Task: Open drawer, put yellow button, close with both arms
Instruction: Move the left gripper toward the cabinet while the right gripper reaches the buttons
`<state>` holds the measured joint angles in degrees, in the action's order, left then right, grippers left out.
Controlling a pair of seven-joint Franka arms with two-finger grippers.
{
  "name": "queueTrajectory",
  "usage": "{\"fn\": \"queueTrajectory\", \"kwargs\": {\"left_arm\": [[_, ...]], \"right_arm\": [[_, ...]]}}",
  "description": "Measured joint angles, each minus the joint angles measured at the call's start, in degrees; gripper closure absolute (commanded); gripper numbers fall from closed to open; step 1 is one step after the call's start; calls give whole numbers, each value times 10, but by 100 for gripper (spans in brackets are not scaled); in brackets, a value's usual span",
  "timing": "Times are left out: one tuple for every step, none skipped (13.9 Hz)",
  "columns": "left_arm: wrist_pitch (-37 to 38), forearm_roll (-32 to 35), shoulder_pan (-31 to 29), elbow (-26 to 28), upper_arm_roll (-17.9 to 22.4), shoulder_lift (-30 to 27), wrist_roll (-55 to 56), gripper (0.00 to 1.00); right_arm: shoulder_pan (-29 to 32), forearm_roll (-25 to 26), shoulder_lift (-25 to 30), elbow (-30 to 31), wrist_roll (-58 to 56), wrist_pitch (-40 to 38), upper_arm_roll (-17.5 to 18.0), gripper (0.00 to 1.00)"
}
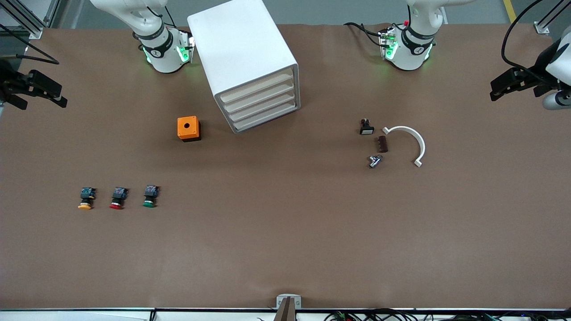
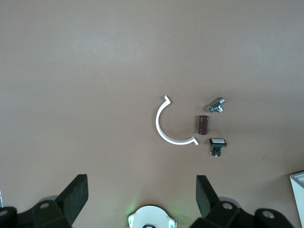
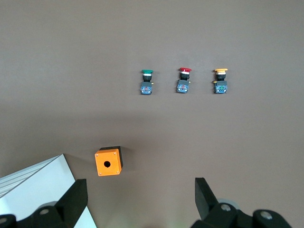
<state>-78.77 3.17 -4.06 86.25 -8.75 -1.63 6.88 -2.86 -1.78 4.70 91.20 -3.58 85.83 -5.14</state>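
Note:
The white cabinet (image 1: pixel 247 58) stands near the right arm's base, and its corner shows in the right wrist view (image 3: pixel 38 190). All four of its drawers are shut, and the drawer (image 1: pixel 258 86) is the uppermost. The yellow button (image 1: pixel 86 198) lies on the table toward the right arm's end, nearer to the front camera than the cabinet; it also shows in the right wrist view (image 3: pixel 220 81). My right gripper (image 1: pixel 62 98) hangs open and empty over the right arm's end of the table (image 3: pixel 141 190). My left gripper (image 1: pixel 494 89) hangs open and empty over the left arm's end (image 2: pixel 142 190).
A red-capped button (image 1: pixel 117 198) and a green-capped button (image 1: pixel 150 196) lie beside the yellow one. An orange box (image 1: pixel 188 128) sits beside the cabinet. A white curved clip (image 1: pixel 408 142), a brown block (image 1: pixel 382 144), a metal piece (image 1: pixel 374 161) and a small switch (image 1: pixel 366 127) lie toward the left arm's end.

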Motion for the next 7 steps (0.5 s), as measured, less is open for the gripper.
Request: {"fn": "queueTrajectory", "kwargs": {"left_arm": [[0, 0, 0, 0, 0, 0, 0, 0], [0, 0, 0, 0, 0, 0, 0, 0], [0, 0, 0, 0, 0, 0, 0, 0], [0, 0, 0, 0, 0, 0, 0, 0], [0, 0, 0, 0, 0, 1, 0, 0], [0, 0, 0, 0, 0, 4, 0, 0], [-1, 0, 0, 0, 0, 9, 0, 0]], "right_arm": [[0, 0, 0, 0, 0, 0, 0, 0], [0, 0, 0, 0, 0, 0, 0, 0], [0, 0, 0, 0, 0, 0, 0, 0], [0, 0, 0, 0, 0, 0, 0, 0], [0, 0, 0, 0, 0, 0, 0, 0], [0, 0, 0, 0, 0, 0, 0, 0], [0, 0, 0, 0, 0, 0, 0, 0]]}}
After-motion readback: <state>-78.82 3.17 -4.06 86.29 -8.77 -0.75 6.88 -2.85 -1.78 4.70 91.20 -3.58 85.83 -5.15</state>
